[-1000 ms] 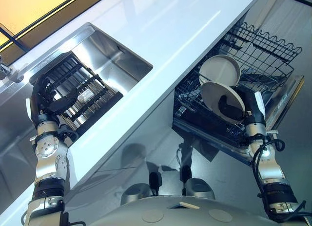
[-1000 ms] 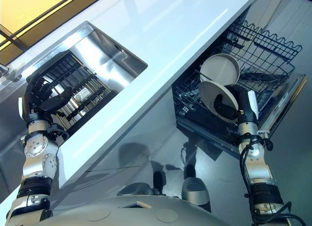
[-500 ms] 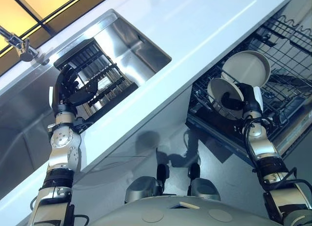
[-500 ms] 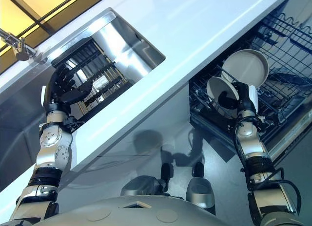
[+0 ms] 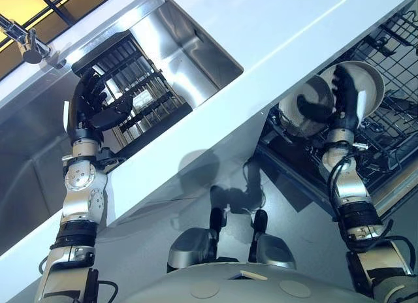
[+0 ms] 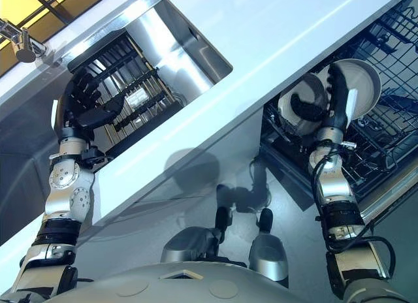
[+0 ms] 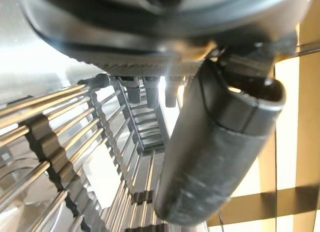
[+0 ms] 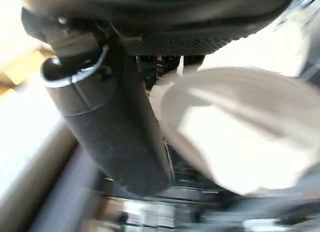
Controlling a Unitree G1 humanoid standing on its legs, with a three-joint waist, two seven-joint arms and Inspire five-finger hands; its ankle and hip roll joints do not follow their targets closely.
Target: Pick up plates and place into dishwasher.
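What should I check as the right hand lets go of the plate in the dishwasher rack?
1. Plate held: no longer. The right hand has its thumb across the face of the near plate and its fingers spread open over the second plate.
2. Plate over the dishwasher rack: ok. It sits above the wire basket, not above the counter.
3. Plate seated between the tines: cannot tell. Its lower edge is hidden by the hand and wires.
4. Gap to the second plate already standing in the rack: cannot tell. The two overlap in the head views.
5. Left hand out of the way: ok. It is raised over the sink rack, holding nothing.
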